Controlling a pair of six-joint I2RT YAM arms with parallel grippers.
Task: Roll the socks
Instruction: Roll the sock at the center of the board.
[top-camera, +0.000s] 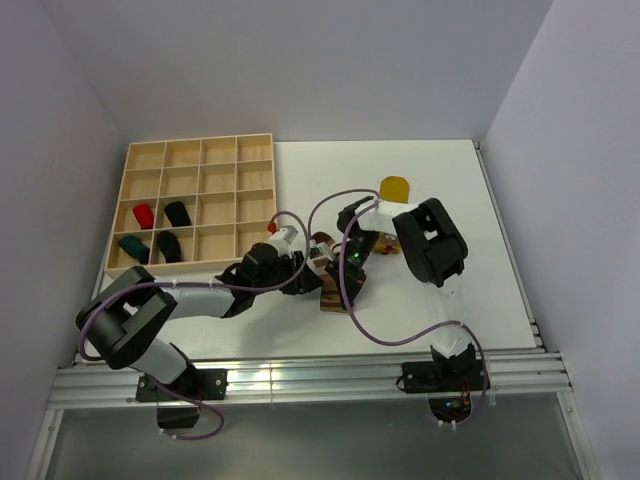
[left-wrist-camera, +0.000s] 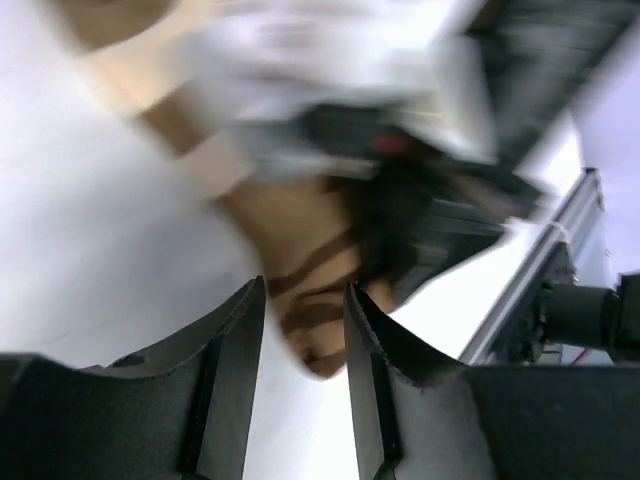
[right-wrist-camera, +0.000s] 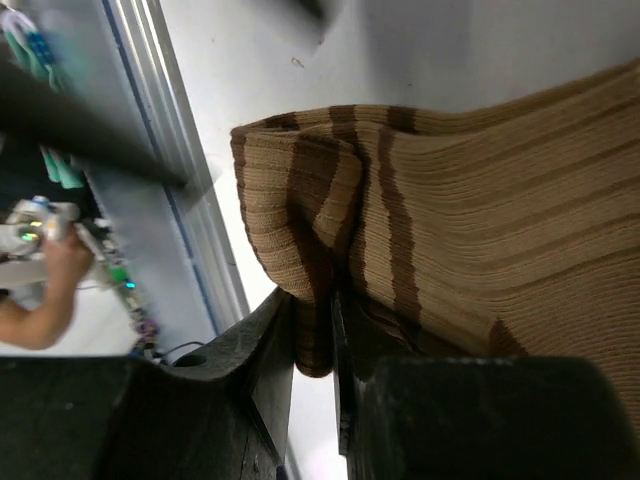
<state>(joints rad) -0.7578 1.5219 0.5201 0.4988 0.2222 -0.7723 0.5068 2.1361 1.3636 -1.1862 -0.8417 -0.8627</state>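
Observation:
A tan sock with dark brown stripes (top-camera: 331, 298) lies on the white table between my two grippers. My right gripper (top-camera: 350, 272) is shut on a folded edge of it; in the right wrist view the fabric (right-wrist-camera: 480, 200) bunches between the closed jaws of the gripper (right-wrist-camera: 312, 335). My left gripper (top-camera: 305, 277) is open just left of the sock. In the blurred left wrist view the sock's rounded end (left-wrist-camera: 300, 250) reaches between the spread jaws of the gripper (left-wrist-camera: 305, 325) without being pinched. A mustard yellow sock (top-camera: 395, 187) lies behind the right arm.
A wooden compartment tray (top-camera: 128, 170) stands at the back left. It holds a red roll (top-camera: 144, 216), two black rolls (top-camera: 177, 212) and a teal roll (top-camera: 132, 247). The metal rail (top-camera: 300, 380) runs along the near edge.

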